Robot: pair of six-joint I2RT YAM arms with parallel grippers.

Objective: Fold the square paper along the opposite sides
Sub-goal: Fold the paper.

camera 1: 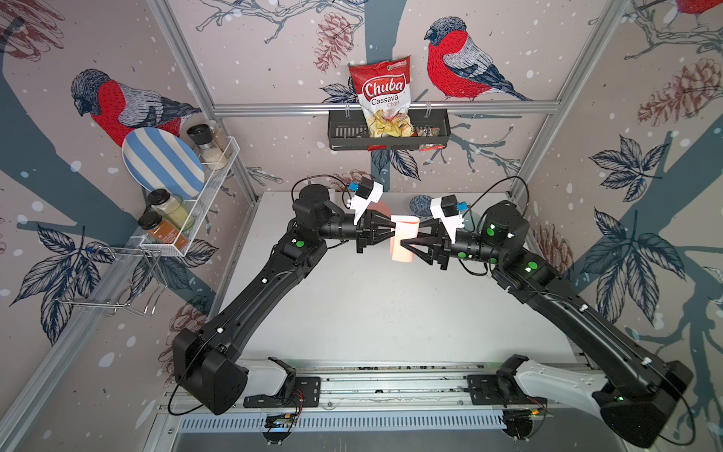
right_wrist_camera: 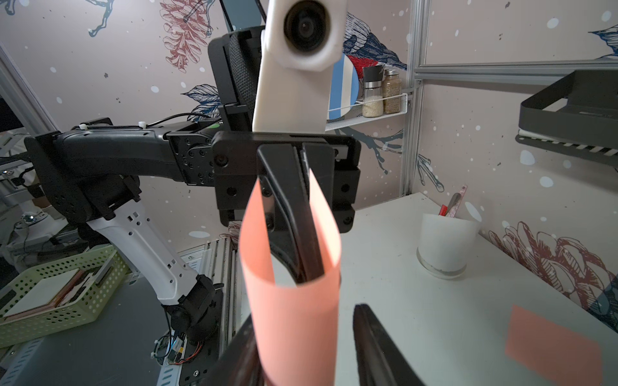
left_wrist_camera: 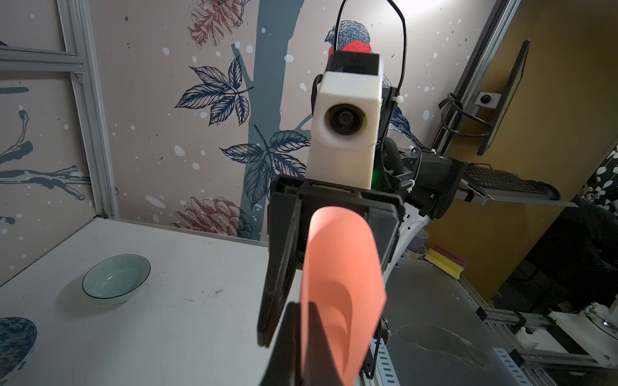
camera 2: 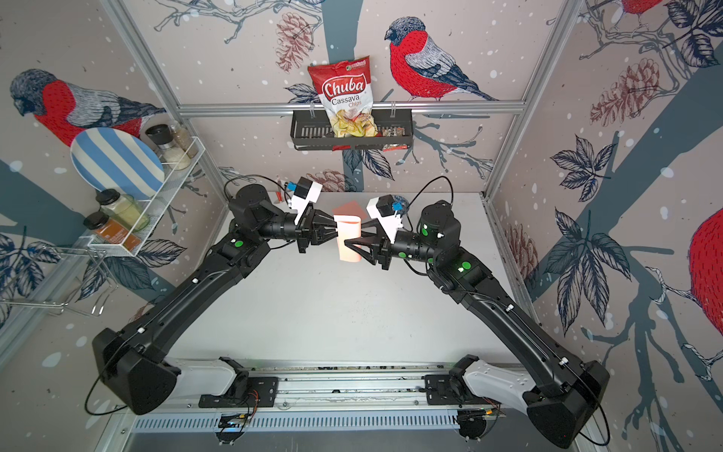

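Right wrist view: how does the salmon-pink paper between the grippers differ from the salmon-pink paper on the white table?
The curled salmon-pink paper is bent into a loop; the flat salmon-pink paper shows no curl. The curled paper hangs in the air, pinched by the left gripper; the flat paper lies on the white table, untouched. Both share one colour.

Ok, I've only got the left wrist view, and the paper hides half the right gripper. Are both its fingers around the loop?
Observer: Yes. The right wrist view shows the orange paper loop between the right gripper's open fingers, a gap showing on one side.
Operator: Anything else on the table behind it?
Observer: A second orange sheet lies flat on the table, toward the back wall.
Operator: And near that?
Observer: A white cup with pens or tools in it.
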